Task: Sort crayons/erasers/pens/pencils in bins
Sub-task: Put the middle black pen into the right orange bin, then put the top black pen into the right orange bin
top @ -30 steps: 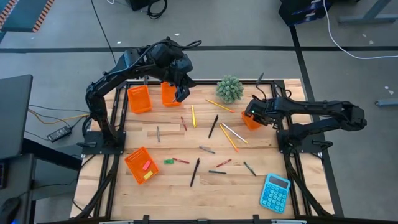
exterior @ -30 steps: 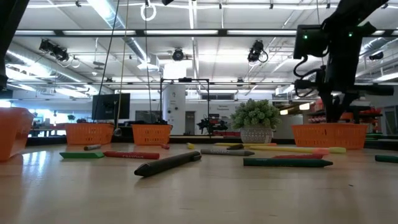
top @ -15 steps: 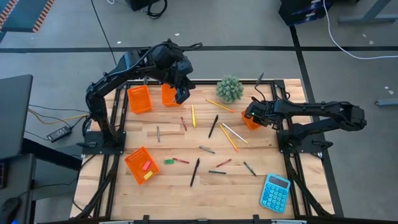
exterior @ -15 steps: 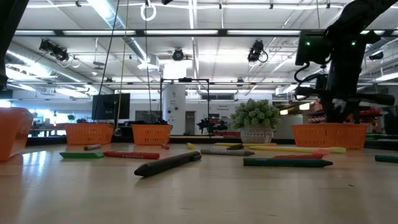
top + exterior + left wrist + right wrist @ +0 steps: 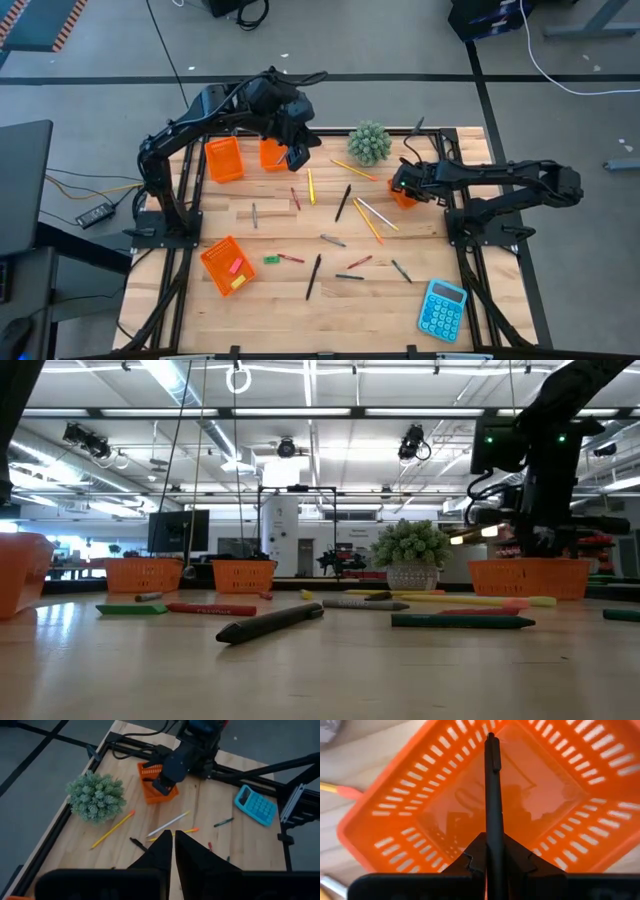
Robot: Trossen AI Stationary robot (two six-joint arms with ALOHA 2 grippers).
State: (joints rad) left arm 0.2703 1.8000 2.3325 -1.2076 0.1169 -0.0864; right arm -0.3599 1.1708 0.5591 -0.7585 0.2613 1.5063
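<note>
Your black pen (image 5: 492,795) is pinched upright in the right gripper (image 5: 493,851), poised over the empty orange bin (image 5: 395,815) at the table's right, just beside the potted plant (image 5: 369,142). Lower it until the tip is inside the walls, I'd judge, then release. The left gripper (image 5: 173,851), fingers pressed together on nothing, hangs near the far bins (image 5: 224,159).

Pale planked wood counter (image 5: 270,215), smooth with a soft sheen. Glossy orange plastic bin (image 5: 545,805) with slotted walls. Matt black pen (image 5: 493,800). Matt dark right pincer (image 5: 495,857). Glossy blue plastic calculator (image 5: 442,310).
</note>
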